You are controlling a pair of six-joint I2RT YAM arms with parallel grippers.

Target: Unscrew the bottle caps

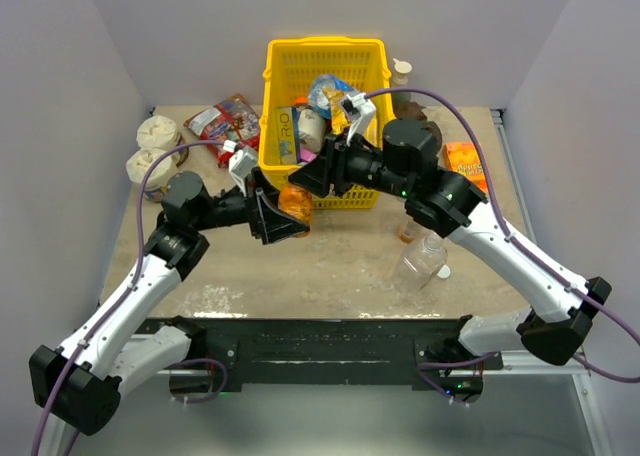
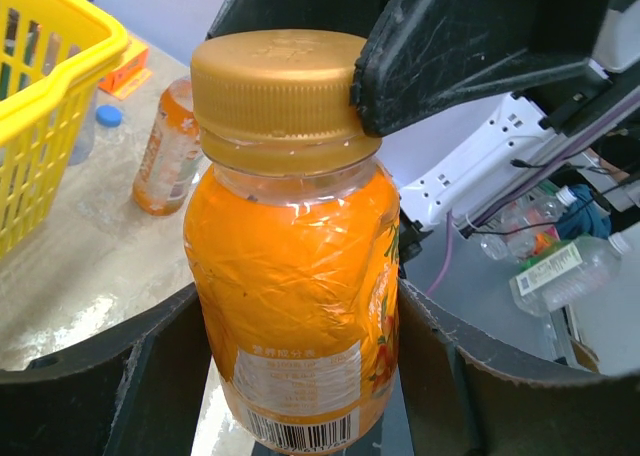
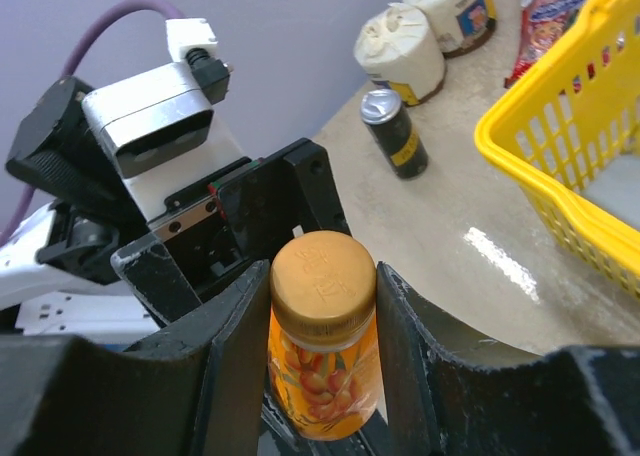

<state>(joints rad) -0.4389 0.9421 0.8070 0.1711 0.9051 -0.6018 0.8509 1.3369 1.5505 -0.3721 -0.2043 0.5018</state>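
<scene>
The small orange juice bottle [image 2: 290, 276] is held above the table between my two grippers. My left gripper [image 2: 290, 376] is shut on its body, a finger against each side; in the top view this gripper [image 1: 280, 216] is in front of the basket. My right gripper [image 3: 322, 288] is shut on the bottle's orange-gold cap [image 3: 322, 274], a finger [image 3: 235, 326] against each side; the cap also shows in the left wrist view [image 2: 280, 91]. A clear bottle [image 1: 420, 261] lies on the table at the right, a white cap [image 1: 443, 272] next to it. A bottle with an orange label [image 2: 168, 158] stands beyond.
A yellow basket [image 1: 322, 61] full of goods stands at the back middle. Two white tubs [image 1: 150, 146] and a snack bag [image 1: 225, 121] are at the back left, a dark can [image 3: 395, 133] near them. An orange packet [image 1: 465, 161] lies at the right.
</scene>
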